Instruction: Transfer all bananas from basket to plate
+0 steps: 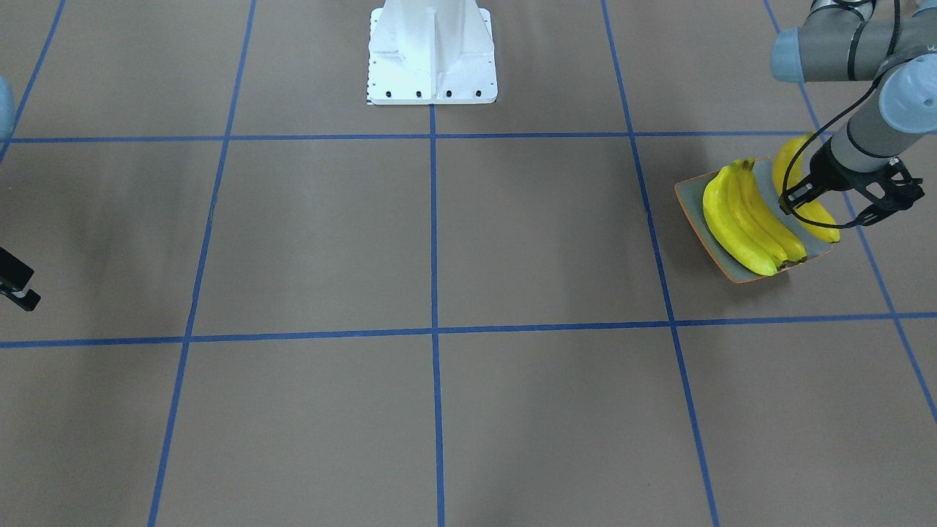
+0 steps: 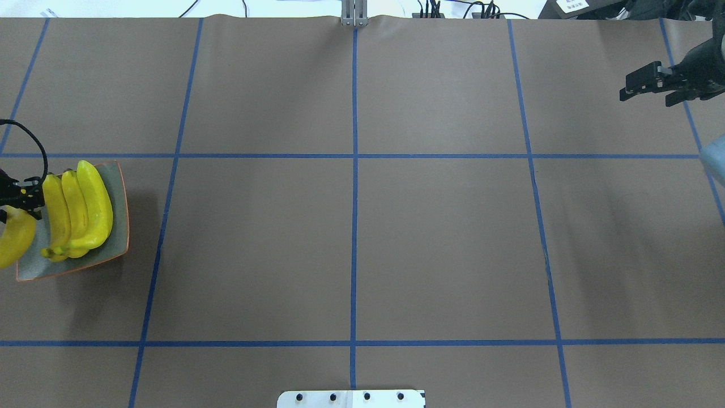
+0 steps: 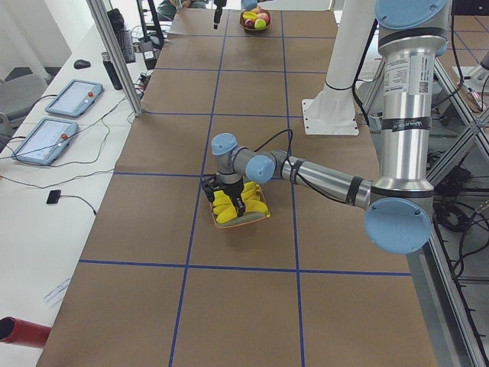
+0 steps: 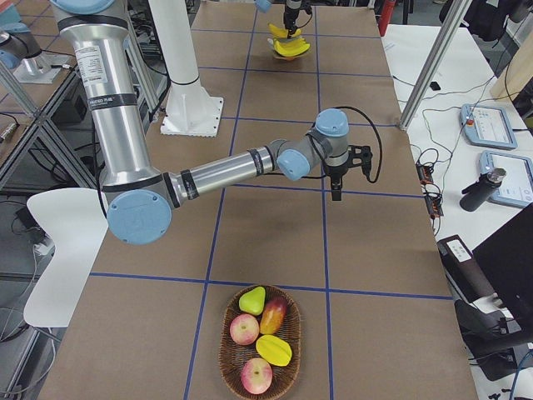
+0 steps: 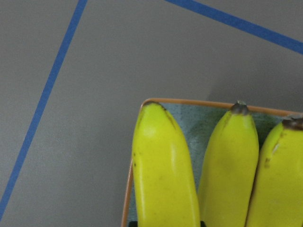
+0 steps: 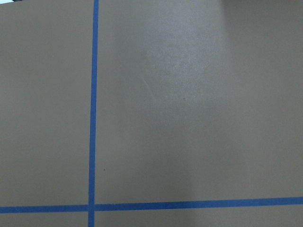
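The fourth banana (image 5: 161,175) sat between the fingers of the left gripper (image 2: 22,198). Dark finger edges flanked both its sides at the bottom of the left wrist view, so the fingers looked clenched on it. It appeared to be held slightly above the plate (image 2: 118,221), over the rim, with one tip past a corner. Just beside the fingers, toward the middle of the counter (image 2: 442,243), three bananas (image 1: 747,216) lay side by side on the plate, touching one another, stems bunched at one end.

I judged a banana to be light and fairly stiff, with a smooth skin that could slide or swivel in a two-finger pinch, and flesh that would bruise under a hard squeeze. Its curve also lets it roll once released. The best hold looked to be across the thick middle, near the balance point, not at the stem or the dark tip. Released where it hung, it could tip off the rim, so it probably needed to shift toward the other three first.

Well apart from those fingers, the wicker basket (image 4: 226,346) held apples and other fruit, but no banana showed in it. The right gripper (image 2: 640,85) hung over bare counter with nothing in it, and its fingers were parted.

No writing showed on the bananas or the plate. A vertical label (image 4: 98,79) on the right arm was too small to read
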